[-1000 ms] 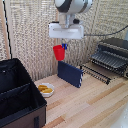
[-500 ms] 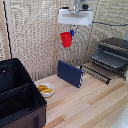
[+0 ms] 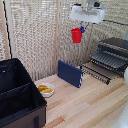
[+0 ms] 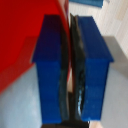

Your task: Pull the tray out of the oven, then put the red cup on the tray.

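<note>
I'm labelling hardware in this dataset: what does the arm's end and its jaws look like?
In the exterior view the gripper hangs under a white, boxy, wide body with a darker grey wrist part above it. The wrist view shows its two fingers as chunky bright blue rectangular blocks, with black, slightly wavy pads lining their inner faces. A black cable runs off to the right, but no markings can be made out.

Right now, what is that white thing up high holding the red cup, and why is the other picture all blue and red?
The white thing is a robot arm's hand, called a gripper. It is holding the red cup high in the air. One picture comes from a camera watching the room. The other camera sits on the robot's wrist, so it sees the blue fingers pinching the cup's wall up close. Below, on the wooden table, are a bowl of yellow food, a blue board, a black case and an oven with its tray pulled out.
</note>
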{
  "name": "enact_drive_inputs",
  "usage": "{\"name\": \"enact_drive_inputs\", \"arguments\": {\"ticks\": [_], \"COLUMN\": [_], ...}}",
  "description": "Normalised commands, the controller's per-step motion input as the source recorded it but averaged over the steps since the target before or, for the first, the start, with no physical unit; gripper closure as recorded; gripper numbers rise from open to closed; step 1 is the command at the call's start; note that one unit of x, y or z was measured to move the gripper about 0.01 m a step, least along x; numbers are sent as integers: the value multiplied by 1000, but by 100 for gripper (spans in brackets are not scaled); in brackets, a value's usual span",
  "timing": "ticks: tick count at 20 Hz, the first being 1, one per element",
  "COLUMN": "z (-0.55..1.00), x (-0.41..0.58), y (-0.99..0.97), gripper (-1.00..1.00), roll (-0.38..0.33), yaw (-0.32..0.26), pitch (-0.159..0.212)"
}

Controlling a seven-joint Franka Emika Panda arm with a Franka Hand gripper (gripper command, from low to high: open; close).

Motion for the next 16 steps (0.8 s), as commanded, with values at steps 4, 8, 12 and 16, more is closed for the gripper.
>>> {"name": "enact_drive_inputs", "arguments": {"ticks": [4, 8, 12, 16], "z": [94, 70, 5, 0], "x": [-27, -49, -8, 0], "y": [-840, -816, -852, -878], "gripper": [100, 100, 100, 100], "roll": [0, 0, 0, 1], "yaw": [-128, -137, -124, -113], "pitch": [0, 0, -6, -19]}}
